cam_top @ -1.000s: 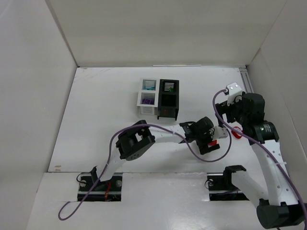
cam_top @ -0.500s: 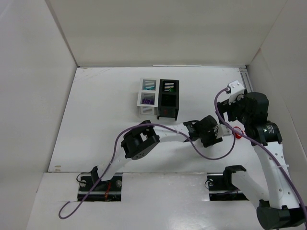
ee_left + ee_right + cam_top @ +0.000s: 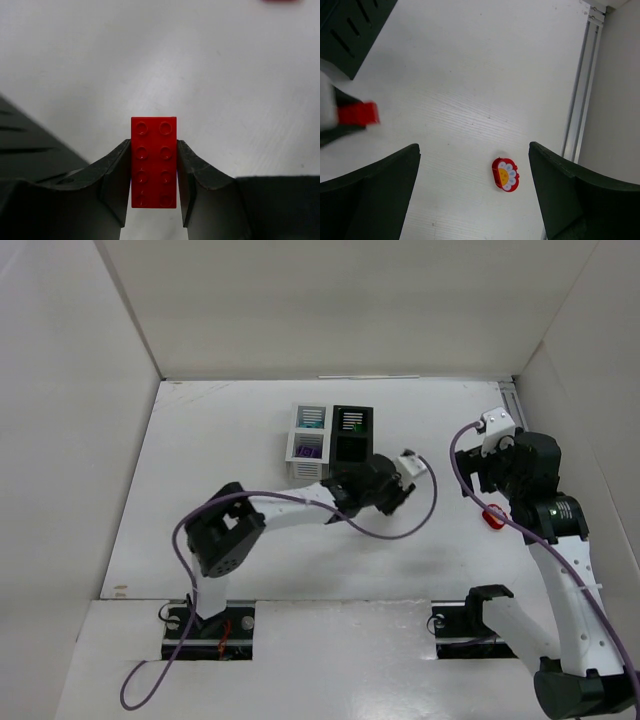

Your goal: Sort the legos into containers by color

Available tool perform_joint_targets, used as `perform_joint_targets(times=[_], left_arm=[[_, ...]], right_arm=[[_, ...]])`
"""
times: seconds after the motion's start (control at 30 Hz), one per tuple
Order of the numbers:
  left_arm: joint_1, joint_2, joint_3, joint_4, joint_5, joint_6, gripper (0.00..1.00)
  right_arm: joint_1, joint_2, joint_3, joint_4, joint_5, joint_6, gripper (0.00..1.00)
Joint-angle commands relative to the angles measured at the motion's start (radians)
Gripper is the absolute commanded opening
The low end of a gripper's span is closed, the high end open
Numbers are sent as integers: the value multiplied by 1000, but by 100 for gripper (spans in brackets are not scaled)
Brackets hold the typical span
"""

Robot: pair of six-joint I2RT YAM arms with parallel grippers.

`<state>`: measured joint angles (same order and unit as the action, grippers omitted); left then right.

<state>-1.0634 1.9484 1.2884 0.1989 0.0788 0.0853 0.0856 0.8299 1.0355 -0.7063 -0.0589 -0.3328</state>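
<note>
Looks well along. Finding the white container [image 3: 292,445] and the black container [image 3: 368,430] touching side by side at the top middle of the overhead view. Can make out teal in the upper white compartment, purple in the lower, and a glint of green in the upper black one. Can see into the lower black compartment, dark and seemingly empty.

Clamping a red lego [image 3: 154,160] in the left gripper [image 3: 154,146], squeezed on both long sides, studs to the camera, apparently clear of the table [image 3: 225,75]. Hanging at the centre of the overhead view, just beside the lower right corner of the black container. Going by colour, probably bound for that lower compartment; not dropped in yet.

Over to the right wrist view: showing the right gripper [image 3: 474,147] spread wide, holding nothing. Spotting a small round red flower piece [image 3: 505,174] on the table at lower middle, between the fingers. Red too, so likely left to sort, though hard to call it a proper brick. Seeing no other loose legos in these views.

As for obstacles: the black container's own slatted wall, close on the left of the left wrist view, so probably needs a lift over the rim. Also worth minding the purple cable [image 3: 400,536] looping below the left wrist, and the metal rail [image 3: 580,75] down the right edge near the flower piece.
</note>
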Motion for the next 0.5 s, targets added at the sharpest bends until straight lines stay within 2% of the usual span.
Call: perform_joint_targets(times=[0.0,0.13,0.17,0.37,0.47], left_arm=[[65,-238,-49,129,-86,-94,16],[107,-342,-98,183,-230,-84,27],[124,-342,-113,195,-247,-84,27],[278,-302,-61,166,-133,-93,27],[278,-289,-61,166,-132,-79,29]], right_arm=[[-6,-20,28,16,80,20,94],[-6,-9,17,16,113,20,94],[-6,-9,17,16,123,20,94],[-6,20,30,-10,214,38,94],[-6,20,40,-24,300,49,94]])
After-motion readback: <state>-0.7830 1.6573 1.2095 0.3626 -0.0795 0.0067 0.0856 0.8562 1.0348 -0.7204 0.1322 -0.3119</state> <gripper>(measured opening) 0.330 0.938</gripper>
